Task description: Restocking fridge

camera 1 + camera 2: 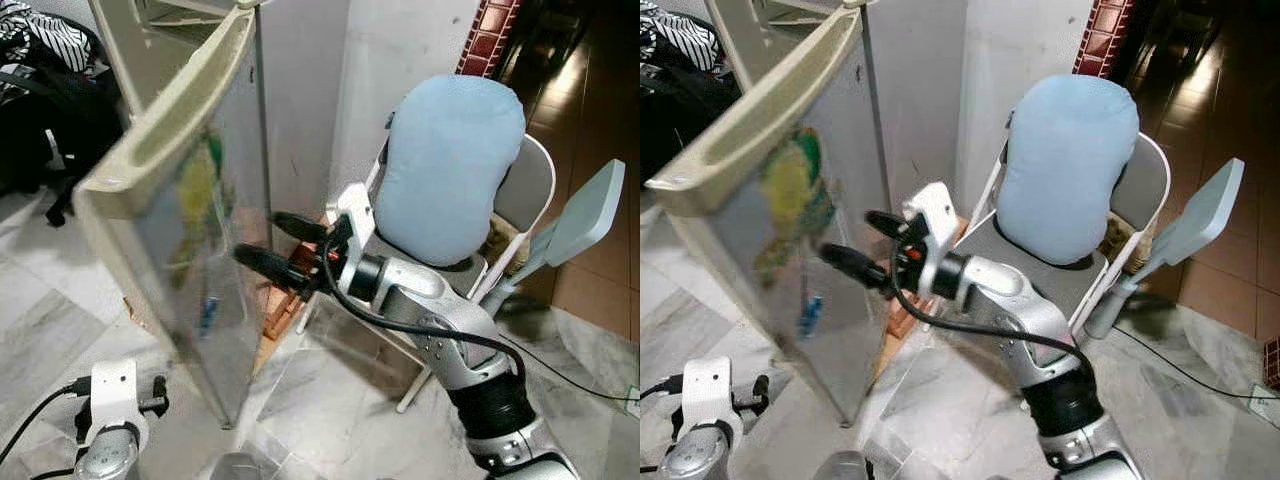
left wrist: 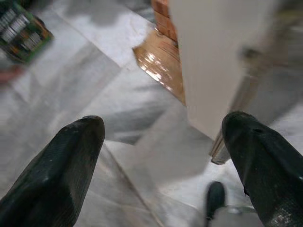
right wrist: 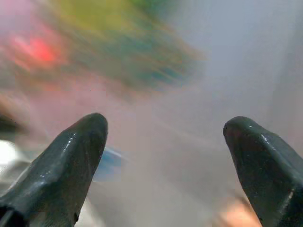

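Left eye view: fridge door (image 1: 190, 230) swung partway out, seen edge-on, pale top rim toward the camera, blurred stickers on its grey face. Right gripper (image 1: 262, 243) raised level with the door's outer face, two black fingers spread, nothing between them, tips just beside or touching the panel; cannot tell which. Behind it, a folding chair (image 1: 520, 190) carrying a light blue cushion (image 1: 445, 165). Left gripper (image 1: 150, 395) well above the marble floor (image 1: 330, 400), hanging idle.

Right eye view: same scene; right gripper (image 1: 855, 240) pointing at the door's sticker side, fingers apart, wrist roughly level.

Left wrist view: left fingers (image 2: 61, 170) wide apart and empty, looking down over floor tiles and the door's bottom corner (image 2: 208, 71).

Right wrist view: right fingers (image 3: 71, 161) spread, blurred green and red sticker colours on the grey panel close ahead.

Likely step: moving the door by pushing on its face. Best done with fingers kept apart or flat against the panel, pressing near the free edge for leverage, pushing slowly along the hinge arc, keeping the elbow free of the chair, watching for slip on the smooth surface
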Robot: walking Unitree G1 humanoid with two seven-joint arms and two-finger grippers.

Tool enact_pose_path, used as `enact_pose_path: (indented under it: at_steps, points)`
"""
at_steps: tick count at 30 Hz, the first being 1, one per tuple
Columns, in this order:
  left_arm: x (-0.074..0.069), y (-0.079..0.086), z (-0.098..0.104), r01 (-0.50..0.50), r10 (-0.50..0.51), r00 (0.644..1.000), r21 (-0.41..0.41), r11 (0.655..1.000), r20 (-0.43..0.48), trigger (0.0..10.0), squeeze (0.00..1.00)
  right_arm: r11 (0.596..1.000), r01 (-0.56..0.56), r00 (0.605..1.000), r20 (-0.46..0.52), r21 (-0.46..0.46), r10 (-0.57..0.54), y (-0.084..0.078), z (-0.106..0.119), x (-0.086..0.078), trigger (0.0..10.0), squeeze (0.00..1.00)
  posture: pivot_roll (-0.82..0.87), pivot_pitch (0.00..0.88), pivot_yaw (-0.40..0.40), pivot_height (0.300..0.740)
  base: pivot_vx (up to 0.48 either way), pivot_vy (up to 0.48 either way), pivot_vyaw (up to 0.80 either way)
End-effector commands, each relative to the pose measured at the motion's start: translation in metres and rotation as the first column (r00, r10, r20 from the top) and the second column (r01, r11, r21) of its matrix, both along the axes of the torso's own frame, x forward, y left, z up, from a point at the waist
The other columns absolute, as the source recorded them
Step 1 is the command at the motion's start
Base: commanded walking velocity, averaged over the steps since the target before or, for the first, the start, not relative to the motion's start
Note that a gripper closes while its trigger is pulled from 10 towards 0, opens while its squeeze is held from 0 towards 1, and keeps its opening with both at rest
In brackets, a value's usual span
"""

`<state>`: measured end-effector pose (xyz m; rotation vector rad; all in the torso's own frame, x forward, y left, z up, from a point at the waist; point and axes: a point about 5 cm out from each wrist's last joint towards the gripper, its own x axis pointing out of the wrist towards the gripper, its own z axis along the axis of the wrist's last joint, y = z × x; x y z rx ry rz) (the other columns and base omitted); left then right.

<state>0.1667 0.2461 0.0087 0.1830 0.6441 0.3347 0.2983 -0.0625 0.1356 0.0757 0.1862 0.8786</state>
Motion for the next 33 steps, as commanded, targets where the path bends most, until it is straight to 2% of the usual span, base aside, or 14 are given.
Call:
enact_pose_path:
  at_steps: [1, 3, 7, 9, 11, 14, 16, 19, 20, 21, 25, 28, 31, 33]
  points:
    - [0.003, 0.001, 0.002, 0.027, -0.028, 1.0, 0.042, 0.999, 0.008, 10.0, 0.0, 0.981, 0.174, 0.985, 0.01, -0.086, -0.174, -0.024, -0.013, 0.009, 10.0, 0.0, 0.12, 0.0, -0.028, 0.74, 0.0, 0.0, 0.0]
    - [0.007, -0.001, 0.003, 0.052, -0.052, 0.999, 0.038, 0.998, 0.012, 10.0, 0.0, 0.927, 0.338, 0.94, 0.004, -0.165, -0.342, -0.05, -0.026, 0.015, 10.0, 0.0, 0.12, 0.0, -0.028, 0.74, 0.0, 0.0, 0.0]
    - [0.013, 0.001, 0.003, 0.062, -0.063, 0.998, 0.024, 0.998, 0.02, 10.0, 0.0, 0.886, 0.425, 0.899, -0.028, -0.186, -0.437, -0.074, -0.036, 0.013, 10.0, 0.0, 0.11, 0.0, -0.026, 0.74, 0.0, 0.0, 0.0]
    - [0.028, 0.013, 0.009, 0.043, -0.045, 0.997, 0.036, 0.998, 0.059, 10.0, 0.0, 0.847, 0.494, 0.861, -0.022, -0.198, -0.507, -0.092, -0.042, 0.01, 10.0, 0.0, 0.1, 0.0, -0.027, 0.74, 0.0, 0.0, 0.0]
    - [0.032, 0.018, 0.011, 0.035, -0.038, 0.997, 0.048, 0.998, 0.071, 10.0, 0.0, 0.837, 0.509, 0.853, -0.012, -0.201, -0.522, -0.095, -0.043, 0.01, 10.0, 0.0, 0.1, 0.0, -0.027, 0.74, 0.0, 0.0, 0.0]
    - [0.057, 0.052, 0.029, -0.067, 0.054, 0.986, 0.082, 0.994, 0.157, 10.0, 0.0, 0.801, 0.589, 0.806, 0.007, -0.107, -0.592, -0.105, -0.037, 0.007, 10.0, 0.0, 0.09, 0.0, -0.029, 0.74, 0.0, 0.0, 0.0]
    - [0.074, 0.062, 0.047, -0.062, 0.033, 0.972, 0.119, 0.991, 0.231, 10.0, 0.0, 0.801, 0.596, 0.803, 0.035, -0.054, -0.595, -0.105, -0.031, 0.002, 10.0, 0.0, 0.09, 0.0, -0.029, 0.74, 0.0, 0.0, 0.0]
    - [0.083, 0.071, 0.064, -0.071, 0.009, 0.957, 0.202, 0.977, 0.291, 10.0, 0.0, 0.807, 0.588, 0.808, 0.055, -0.055, -0.586, -0.105, -0.032, -0.004, 10.0, 0.0, 0.07, 0.0, -0.022, 0.74, 0.0, 0.0, 0.0]
    - [0.083, 0.081, 0.068, -0.117, 0.047, 0.951, 0.216, 0.969, 0.304, 10.0, 0.0, 0.803, 0.594, 0.804, 0.047, -0.053, -0.592, -0.106, -0.034, -0.007, 10.0, 0.0, 0.07, 0.0, -0.022, 0.74, 0.0, 0.0, 0.0]
    - [0.08, 0.102, 0.078, -0.243, 0.152, 0.929, 0.246, 0.938, 0.338, 10.0, 0.0, 0.792, 0.609, 0.793, 0.035, -0.053, -0.608, -0.108, -0.038, -0.012, 10.0, 0.0, 0.07, 0.0, -0.021, 0.74, 0.0, 0.0, 0.0]
    - [0.069, 0.141, 0.102, -0.427, 0.277, 0.862, 0.311, 0.849, 0.425, 10.0, 0.0, 0.779, 0.624, 0.781, 0.018, -0.06, -0.624, -0.11, -0.044, -0.019, 10.0, 0.0, 0.06, 0.0, -0.015, 0.74, 0.0, 0.0, 0.0]
    - [0.072, 0.136, 0.107, -0.407, 0.223, 0.86, 0.353, 0.842, 0.458, 10.0, 0.0, 0.78, 0.625, 0.781, 0.035, -0.044, -0.624, -0.11, -0.041, -0.019, 10.0, 0.0, 0.06, 0.0, -0.014, 0.74, 0.0, 0.0, 0.0]
    - [0.082, 0.106, 0.103, -0.3, 0.107, 0.871, 0.345, 0.889, 0.48, 10.0, 0.0, 0.772, 0.636, 0.772, 0.045, -0.024, -0.634, -0.112, -0.038, -0.017, 10.0, 0.0, 0.06, 0.0, -0.015, 0.74, 0.0, 0.0, 0.0]
    - [0.09, 0.074, 0.097, -0.206, 0.026, 0.87, 0.316, 0.926, 0.493, 10.0, 0.0, 0.755, 0.655, 0.755, 0.05, -0.008, -0.654, -0.114, -0.034, -0.016, 10.0, 0.0, 0.06, 0.0, -0.014, 0.74, 0.0, 0.0, 0.0]
